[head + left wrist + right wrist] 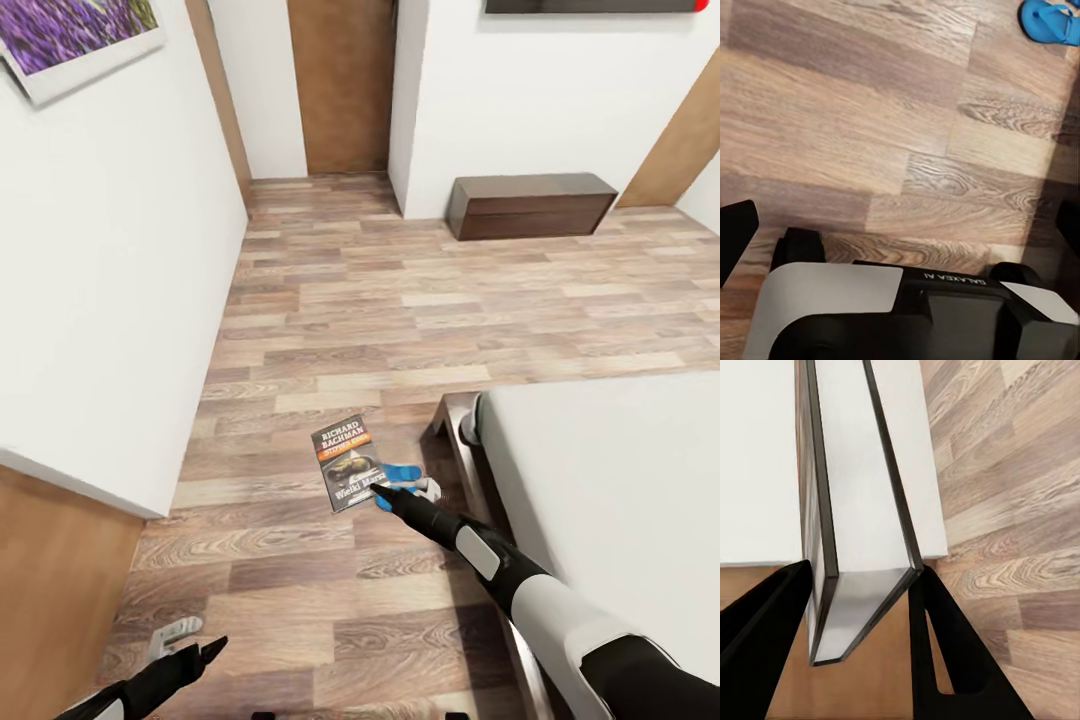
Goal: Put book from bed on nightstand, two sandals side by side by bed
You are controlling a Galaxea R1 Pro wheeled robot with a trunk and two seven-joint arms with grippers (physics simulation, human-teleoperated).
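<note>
- Book point(349, 463) transport, head view: the right end effector point(381, 491) grips the paperback by its lower edge and holds it above the plank floor point(330, 300), just off the corner of the bed point(600, 470).
- Right wrist view: the book point(859, 510) sits edge-on between the two black fingers point(945, 652), which are clamped on both covers; the grip looks firm but sits near one edge only.
- Left end effector point(190, 655): low beside the base with its fingers spread and nothing between them.
- Sandal point(405, 472): a blue flip-flop lies on the floor behind the book, at the bed's corner; the left wrist view also catches a blue sandal point(1048, 21).
- Advice: no nightstand is in view, so the base likely must turn toward the bed's head; carry the book level and slowly to avoid it pivoting in the edge grip.
- Placement: lower it flat onto the glossy top, away from the lamp, before releasing.
</note>
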